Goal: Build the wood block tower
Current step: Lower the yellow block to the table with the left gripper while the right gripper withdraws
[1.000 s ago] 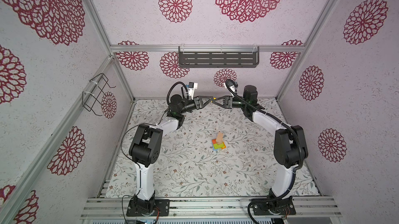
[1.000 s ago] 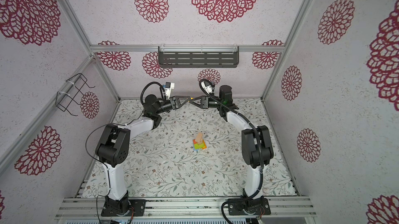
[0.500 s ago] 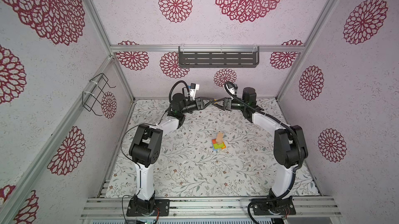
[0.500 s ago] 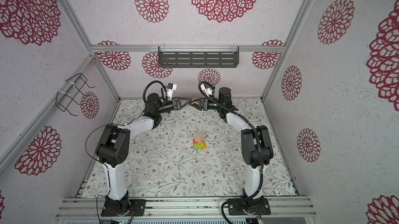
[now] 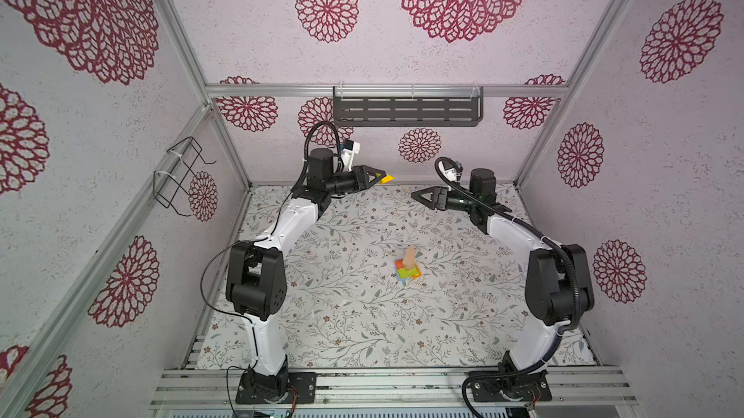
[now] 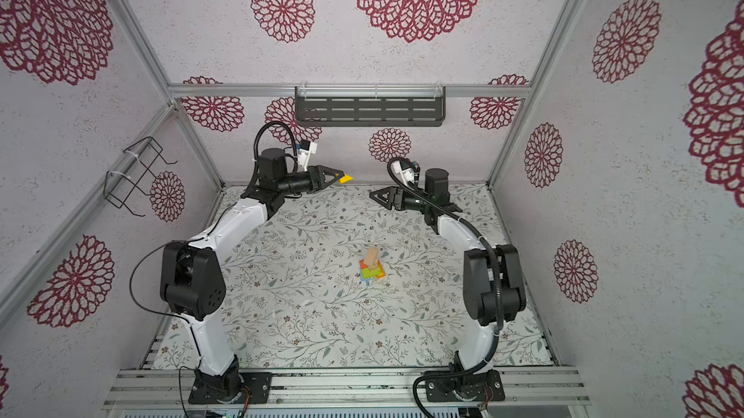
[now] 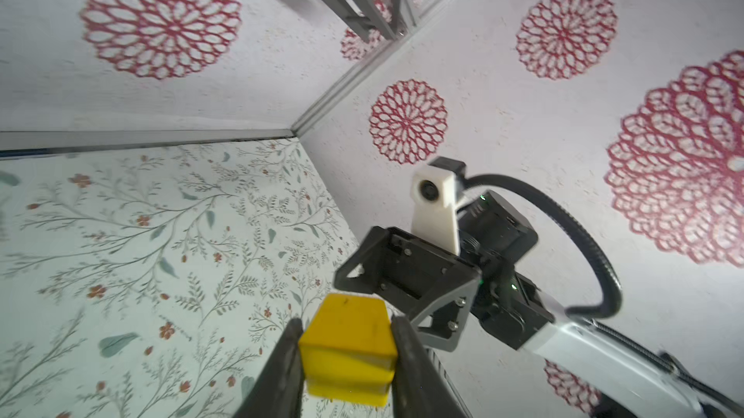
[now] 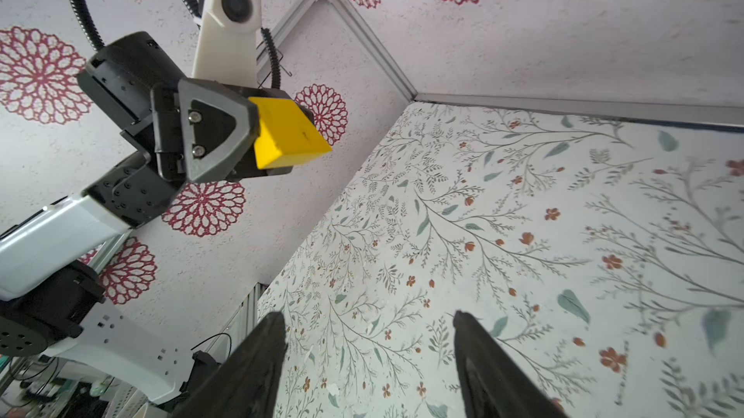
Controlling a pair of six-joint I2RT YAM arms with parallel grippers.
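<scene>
We see pale walls [image 5: 443, 57] printed with dark red rosettes [image 5: 327, 5] and joined at the corners by aluminium posts [image 5: 177, 45]. The floor [image 5: 362, 315] is a light cloth of leafy twigs and small red flowers. A dark slotted shelf [image 5: 406, 111] hangs on the back wall, a black wire rack [image 5: 181, 178] on the left one, and grooved rails [image 5: 382, 386] line the front.

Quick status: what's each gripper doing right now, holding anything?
The left gripper is closed on the yellow block, held in the air.
The right gripper is open, holding nothing.
</scene>
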